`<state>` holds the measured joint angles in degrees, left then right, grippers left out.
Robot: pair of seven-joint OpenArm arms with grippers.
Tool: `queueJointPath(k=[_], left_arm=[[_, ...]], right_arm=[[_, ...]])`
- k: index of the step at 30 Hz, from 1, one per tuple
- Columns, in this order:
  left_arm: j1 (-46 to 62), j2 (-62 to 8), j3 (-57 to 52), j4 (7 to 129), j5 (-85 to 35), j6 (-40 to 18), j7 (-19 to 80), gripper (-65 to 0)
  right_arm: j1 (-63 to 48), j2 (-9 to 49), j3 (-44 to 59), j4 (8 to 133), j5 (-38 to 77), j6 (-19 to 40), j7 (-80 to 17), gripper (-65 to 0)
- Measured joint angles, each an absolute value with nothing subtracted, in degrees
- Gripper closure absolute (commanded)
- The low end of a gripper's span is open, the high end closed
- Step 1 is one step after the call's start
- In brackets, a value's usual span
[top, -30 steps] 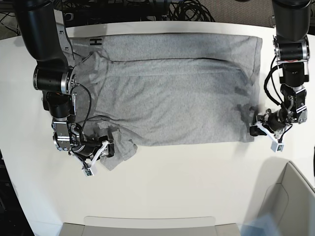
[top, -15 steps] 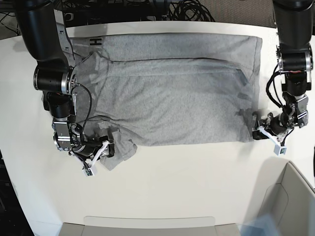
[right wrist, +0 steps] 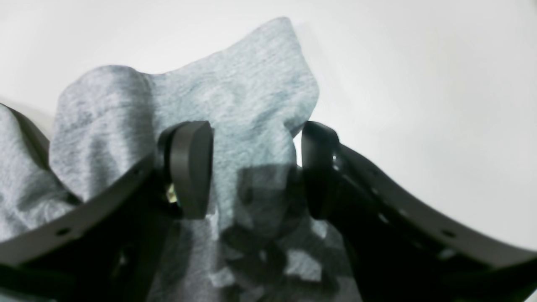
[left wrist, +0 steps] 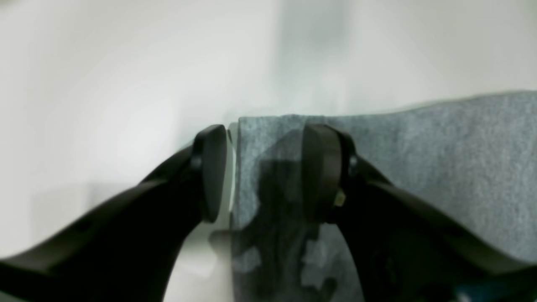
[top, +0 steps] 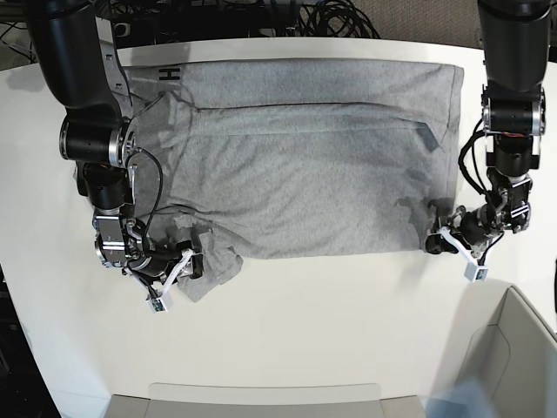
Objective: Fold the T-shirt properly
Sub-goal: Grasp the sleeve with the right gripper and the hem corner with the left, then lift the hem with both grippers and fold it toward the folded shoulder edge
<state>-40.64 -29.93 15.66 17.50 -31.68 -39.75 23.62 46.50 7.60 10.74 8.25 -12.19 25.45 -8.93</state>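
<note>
The heather-grey T-shirt [top: 305, 165] lies spread flat across the white table [top: 313, 322], with a black letter showing at its far left corner [top: 169, 76]. My left gripper [top: 441, 243] is open at the shirt's near right corner. In the left wrist view the left gripper [left wrist: 262, 172] straddles the hem edge of the T-shirt [left wrist: 419, 167], one finger over bare table, the other over cloth. My right gripper [top: 185, 262] is open at the crumpled near left sleeve. In the right wrist view the right gripper [right wrist: 256, 172] has the sleeve of the T-shirt [right wrist: 235, 96] bunched between its fingers.
A grey bin [top: 513, 357] stands at the front right corner. A pale tray edge [top: 261, 399] runs along the front. Black cables [top: 331, 17] lie behind the table's far edge. Both black arms reach down along the table's left and right sides.
My left gripper has slid toward the front and inward, onto the shirt's near right corner, and the gripper's shadow there has shifted. The right gripper has stayed at the sleeve.
</note>
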Motion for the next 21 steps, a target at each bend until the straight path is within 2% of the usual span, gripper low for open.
queueJointPath(k=[3, 5, 7, 9, 12, 13, 21], left_arm=[[-39.9, -29.9, 15.7, 17.5, -32.6, -39.9, 22.2, -23.1], [-39.7, -29.9, 15.7, 17.6, -32.5, -39.9, 22.2, -14.0], [-39.7, -29.8, 15.6, 17.3, -32.5, -39.9, 22.2, -5.6], [-39.8, -29.9, 15.6, 16.1, -32.9, -39.9, 22.1, -1.1], [-40.0, -30.0, 15.6, 15.6, -33.1, -40.2, 22.0, 0.0], [-40.0, -30.0, 15.6, 15.5, -33.1, -40.2, 22.0, 0.0], [-39.7, -29.8, 5.8, 15.2, -32.4, -40.4, 26.1, 0.0]], right_arm=[[46.5, 7.6, 10.7, 8.3, -12.2, 25.5, -8.9, -32.9], [46.5, 7.6, 10.7, 8.3, -12.2, 25.5, -8.9, -31.8], [46.5, 7.6, 10.7, 8.3, -12.2, 25.5, -9.0, -26.7], [46.5, 7.6, 10.7, 8.3, -12.3, 25.4, -9.0, -18.1], [47.4, 7.6, 10.7, 8.1, -12.6, 25.3, -10.7, -2.8], [47.6, 7.5, 10.7, 8.1, -13.5, 25.3, -10.7, 0.0], [49.5, 7.3, 10.6, 12.9, -13.7, 25.2, -12.1, 0.0]])
